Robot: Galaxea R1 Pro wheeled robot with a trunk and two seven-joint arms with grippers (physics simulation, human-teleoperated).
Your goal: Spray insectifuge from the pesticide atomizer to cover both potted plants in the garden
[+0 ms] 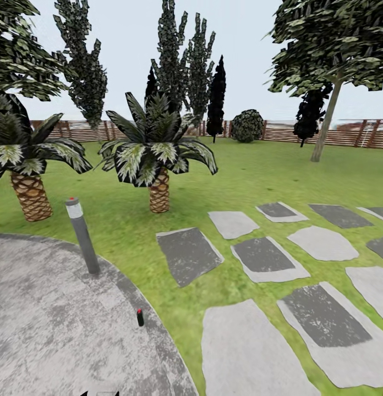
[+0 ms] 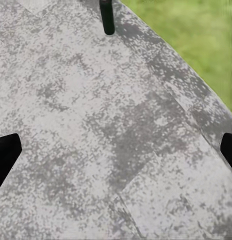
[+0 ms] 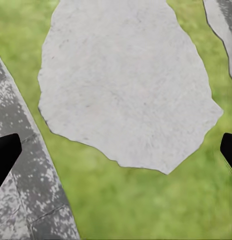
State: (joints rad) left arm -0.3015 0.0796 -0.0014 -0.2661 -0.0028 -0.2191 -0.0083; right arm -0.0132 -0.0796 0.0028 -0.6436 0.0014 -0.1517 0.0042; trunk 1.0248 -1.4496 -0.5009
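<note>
Grey patio (image 1: 43,324) edged by lawn (image 1: 257,176) and stepping slabs (image 1: 252,352); small dark red-capped atomizer (image 1: 140,317) upright near patio rim. Left gripper (image 2: 116,150) spread wide above paving; right gripper (image 3: 116,150) wide above slab.

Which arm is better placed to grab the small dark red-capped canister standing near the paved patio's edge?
Left, probably. The small dark red-capped canister stands on the round grey paved patio, and the left gripper, open, looks down at it. The right gripper, open, hangs over a pale grey stepping slab and lawn.
</note>
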